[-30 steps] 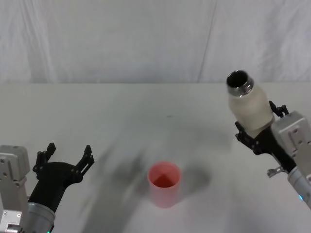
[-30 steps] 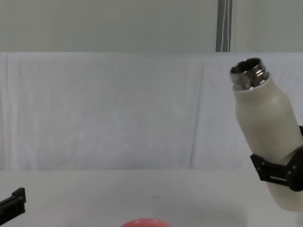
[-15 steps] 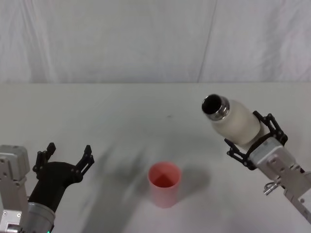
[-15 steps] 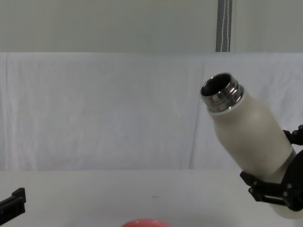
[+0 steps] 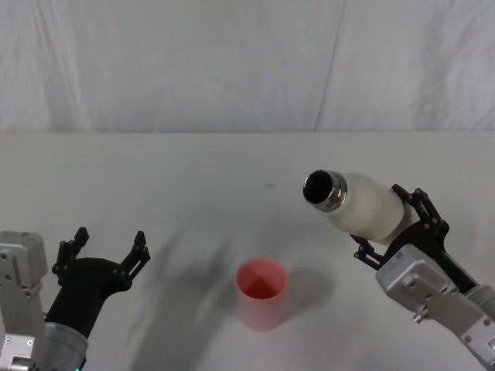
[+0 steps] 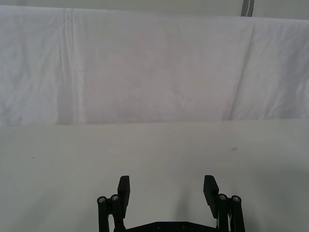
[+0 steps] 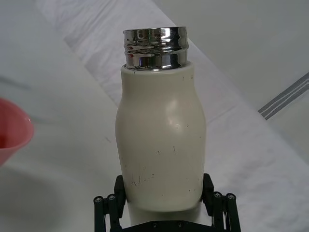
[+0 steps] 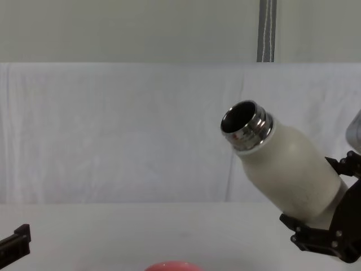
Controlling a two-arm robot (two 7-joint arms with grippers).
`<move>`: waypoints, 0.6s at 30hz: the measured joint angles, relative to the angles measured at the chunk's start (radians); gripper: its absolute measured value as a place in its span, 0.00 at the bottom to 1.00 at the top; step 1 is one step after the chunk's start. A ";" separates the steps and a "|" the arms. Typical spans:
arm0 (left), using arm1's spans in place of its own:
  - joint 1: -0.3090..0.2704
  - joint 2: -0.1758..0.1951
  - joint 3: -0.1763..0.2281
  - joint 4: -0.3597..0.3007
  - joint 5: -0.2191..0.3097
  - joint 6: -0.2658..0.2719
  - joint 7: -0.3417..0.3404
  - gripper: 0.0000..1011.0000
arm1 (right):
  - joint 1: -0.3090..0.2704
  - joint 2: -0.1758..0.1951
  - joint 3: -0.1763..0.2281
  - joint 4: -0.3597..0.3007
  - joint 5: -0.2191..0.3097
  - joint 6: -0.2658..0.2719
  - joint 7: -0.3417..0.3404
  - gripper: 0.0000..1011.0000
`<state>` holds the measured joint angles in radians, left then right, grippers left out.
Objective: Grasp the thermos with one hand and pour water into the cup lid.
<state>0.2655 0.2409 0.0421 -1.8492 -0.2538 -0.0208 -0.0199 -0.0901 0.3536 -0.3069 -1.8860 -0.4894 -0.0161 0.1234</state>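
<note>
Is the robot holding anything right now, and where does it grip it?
The right end effector holds the thermos around its lower body, near the base. The left end effector holds nothing.

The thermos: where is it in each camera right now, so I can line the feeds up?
Head view: thermos right of centre, tilted, mouth toward the cup lid.
Chest view: thermos at right, leaning left, above the table.
Right wrist view: thermos central, held by the right gripper.
Left wrist view: not in it.
Shared landmark: cup lid.

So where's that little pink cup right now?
The pink cup stands on the table near the front, about midway between the claws, below and left of the tilted thermos in the right claw.
</note>
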 joint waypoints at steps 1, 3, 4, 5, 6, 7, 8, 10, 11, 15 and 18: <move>0.000 0.000 0.000 0.000 0.000 0.000 0.000 0.99 | -0.002 -0.001 -0.003 0.000 -0.014 -0.001 -0.007 0.94; 0.000 0.000 0.000 0.000 0.000 0.000 0.000 0.99 | -0.003 -0.001 -0.007 0.003 -0.031 -0.002 -0.014 0.94; 0.000 0.000 0.000 0.000 0.000 0.000 0.000 0.99 | -0.003 0.000 -0.009 0.004 -0.042 -0.003 -0.017 0.94; 0.000 0.000 0.000 0.000 0.000 0.000 0.000 0.99 | -0.003 0.001 -0.014 0.008 -0.061 -0.004 -0.024 0.94; 0.000 0.000 0.000 0.000 0.000 0.000 0.000 0.99 | -0.003 0.002 -0.016 0.009 -0.069 -0.004 -0.026 0.94; 0.000 0.000 0.000 0.000 0.000 0.000 0.000 0.99 | -0.002 0.003 -0.019 0.011 -0.082 -0.005 -0.030 0.94; 0.000 0.000 0.000 0.000 0.000 0.000 0.000 0.99 | -0.002 0.006 -0.024 0.014 -0.100 -0.006 -0.036 0.94; 0.000 0.000 0.000 0.000 0.000 0.000 0.000 0.99 | 0.000 0.010 -0.029 0.017 -0.120 -0.006 -0.042 0.94; 0.000 0.000 0.000 0.000 0.000 0.000 0.000 0.99 | 0.001 0.012 -0.031 0.018 -0.130 -0.006 -0.046 0.94; 0.000 0.000 0.000 0.000 0.000 0.000 0.000 0.99 | 0.004 0.019 -0.039 0.024 -0.167 -0.006 -0.057 0.94; 0.000 0.000 0.000 0.000 0.000 0.000 0.000 0.99 | 0.005 0.025 -0.046 0.029 -0.192 -0.006 -0.064 0.94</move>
<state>0.2655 0.2410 0.0421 -1.8492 -0.2538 -0.0208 -0.0199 -0.0848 0.3782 -0.3524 -1.8573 -0.6811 -0.0219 0.0597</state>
